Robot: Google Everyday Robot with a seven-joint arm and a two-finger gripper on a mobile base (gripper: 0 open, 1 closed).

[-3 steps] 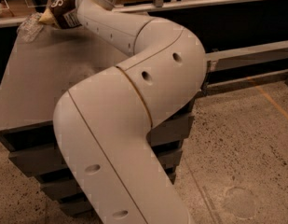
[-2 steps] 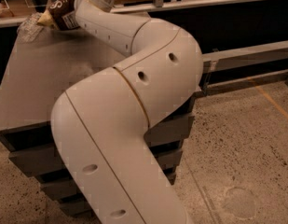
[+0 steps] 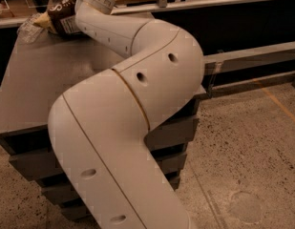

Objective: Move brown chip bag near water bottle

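Leftward went the big white arm (image 3: pixel 137 89), just a shade: its elbow and lower link sat a little nearer the left edge of the frame than a second before. The wrist, up in the upper left, had hardly shifted. The brown chip bag (image 3: pixel 62 14) looked a touch lower than it had, though only by a hair. The water bottle (image 3: pixel 28 26) had not budged from its far-left spot on the tabletop.

At the end of that wrist, the gripper (image 3: pixel 76 20) was right against the bag's right side, mostly hidden by wrist and bag. Clamped or loose? I could not tell.

The bag lay tilted, its white label panel facing the camera and its cream-yellow end pointing down-left. That end reached the bottle and overlapped it in the view. Whether the two actually touched, I could not say.

As for containers, the clear bottle was the only one, and what it held could not be made out.

Both sat at the far corner of the dark grey table (image 3: pixel 51 89), with the speckled floor (image 3: pixel 242 147) filling the lower right.
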